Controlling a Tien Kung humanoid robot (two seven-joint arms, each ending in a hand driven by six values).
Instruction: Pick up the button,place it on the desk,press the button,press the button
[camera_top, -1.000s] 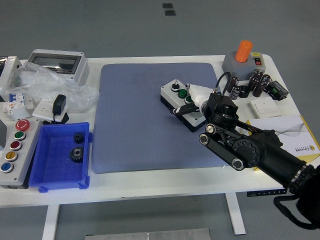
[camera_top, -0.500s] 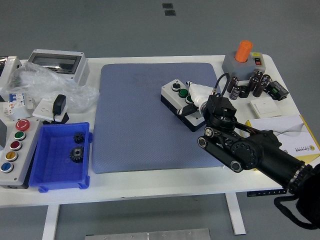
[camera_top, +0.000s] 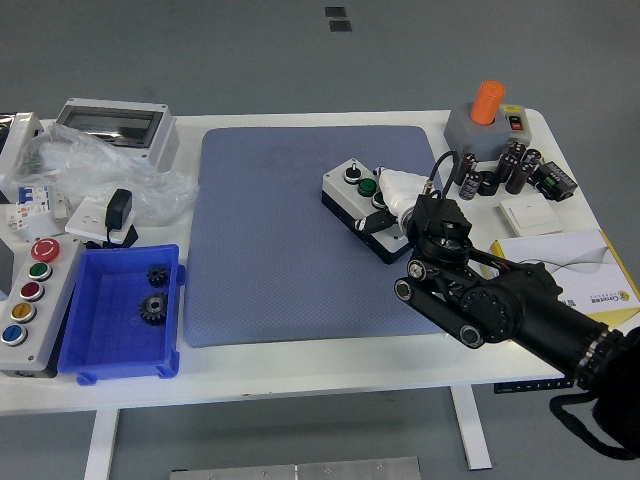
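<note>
The button box (camera_top: 350, 193) is a small white box with a black base. It lies at an angle on the right part of the blue mat (camera_top: 270, 240). A black button (camera_top: 350, 172) and a green button (camera_top: 366, 186) show on its top. My right hand (camera_top: 392, 210) rests over the box's near right end and hides that end. A white part of the hand (camera_top: 397, 184) sits just right of the green button. The black right arm (camera_top: 500, 305) comes in from the lower right. The left arm is not in view.
A blue bin (camera_top: 172, 300) with two gears stands front left, beside a panel of coloured buttons (camera_top: 25, 300). A grey enclosure (camera_top: 110, 125) and a plastic bag (camera_top: 90, 170) are back left. An orange-topped grey box (camera_top: 484, 120), capacitors (camera_top: 505, 170) and papers (camera_top: 575, 265) are at the right.
My right arm has shifted slightly left and toward the near edge, with the hand staying over the box's end. The button box has not moved.
</note>
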